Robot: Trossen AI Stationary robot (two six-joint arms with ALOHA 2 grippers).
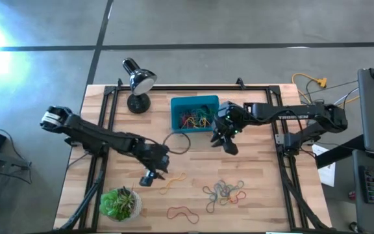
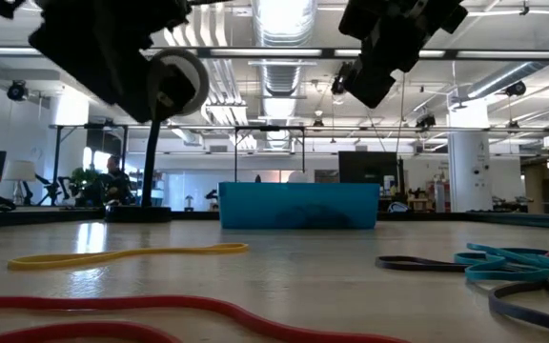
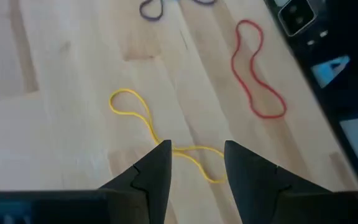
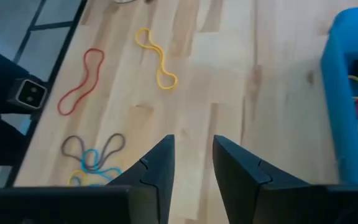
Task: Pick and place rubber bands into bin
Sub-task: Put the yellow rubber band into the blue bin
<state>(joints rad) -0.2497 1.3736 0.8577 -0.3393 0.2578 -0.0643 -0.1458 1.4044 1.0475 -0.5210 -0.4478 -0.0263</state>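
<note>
Over on the left of your surface (image 1: 252, 208) there's a little potted plant (image 1: 119, 203) in the near corner and a desk lamp (image 1: 137, 81) at the far edge. Your left hand (image 3: 194, 165) hangs low over a yellow rubber band (image 3: 160, 140), fingers apart with nothing between them, the band lying flat right under the gap. A red rubber band (image 1: 182, 212) sits near the front edge, on its own. Further right you've got a tangled pile of rubber bands (image 1: 224, 191), blue, grey and yellow mixed together. The bin (image 1: 177, 110) is at the back middle, and it's already got a bunch of coloured bands in it. A dark loop (image 1: 177, 142) of cable on your left arm hangs just in front of it. Your right hand (image 4: 191, 165) hovers just beside the bin's right front corner, fingers parted, empty, over bare wood.
</note>
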